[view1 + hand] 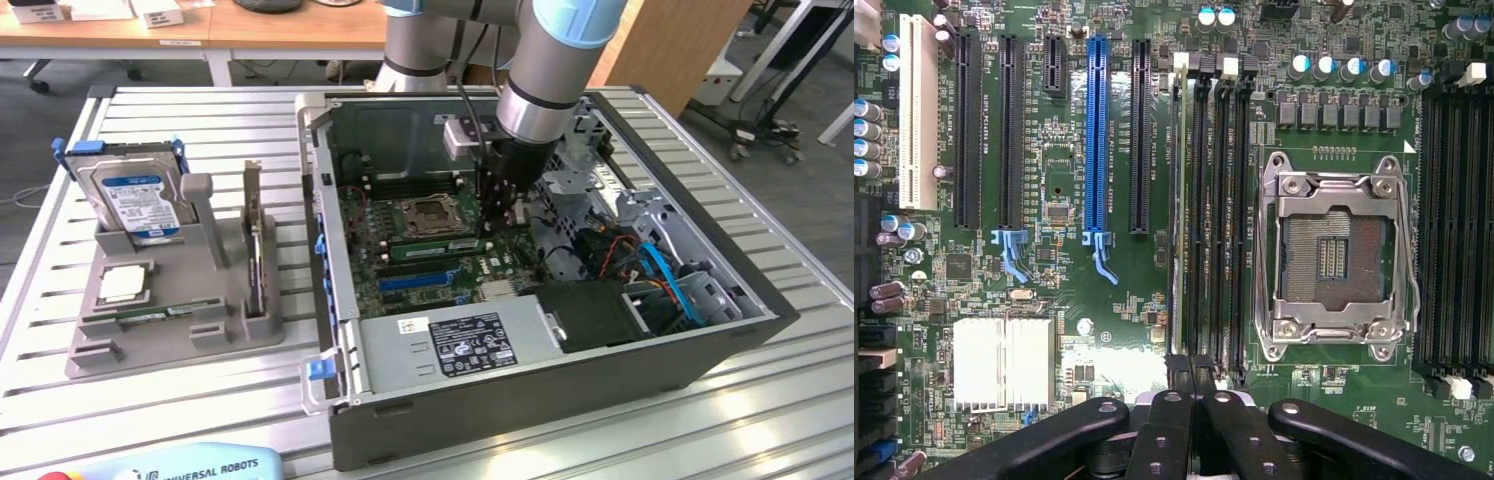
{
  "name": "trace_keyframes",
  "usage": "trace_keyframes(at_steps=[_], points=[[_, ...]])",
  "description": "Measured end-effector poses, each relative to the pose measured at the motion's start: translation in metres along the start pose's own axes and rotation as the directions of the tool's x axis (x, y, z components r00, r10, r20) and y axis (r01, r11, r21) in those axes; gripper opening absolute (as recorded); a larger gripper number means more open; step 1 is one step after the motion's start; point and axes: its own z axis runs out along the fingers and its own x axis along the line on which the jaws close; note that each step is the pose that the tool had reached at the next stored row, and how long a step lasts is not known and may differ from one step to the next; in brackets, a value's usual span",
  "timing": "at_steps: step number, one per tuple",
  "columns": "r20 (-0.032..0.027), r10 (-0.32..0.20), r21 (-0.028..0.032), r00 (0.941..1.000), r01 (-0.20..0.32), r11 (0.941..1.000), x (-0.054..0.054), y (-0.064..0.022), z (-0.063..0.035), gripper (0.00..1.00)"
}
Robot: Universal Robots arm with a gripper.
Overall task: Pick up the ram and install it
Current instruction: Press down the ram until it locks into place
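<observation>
One ram (1179, 210) lengthwise along slots (1219, 220).

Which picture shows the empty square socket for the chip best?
The wrist view. It looks straight down on the socket, so you see its silver frame and the dark square inside it. In the exterior view the socket sits deep in the computer case, seen at a slant, close beside the gripper.

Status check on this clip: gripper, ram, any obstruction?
Gripper shut, down inside the computer case. Ram standing in a memory slot beside the CPU socket, fingertips at its end. No obstruction seen.
</observation>
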Motion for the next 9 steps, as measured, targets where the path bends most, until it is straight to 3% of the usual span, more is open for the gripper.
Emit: trace_keyframes(at_steps=[9], points=[[0.0001, 0.0, 0.0, 1.0, 0.0, 1.0, 0.0, 0.0, 0.0005, 0.1]])
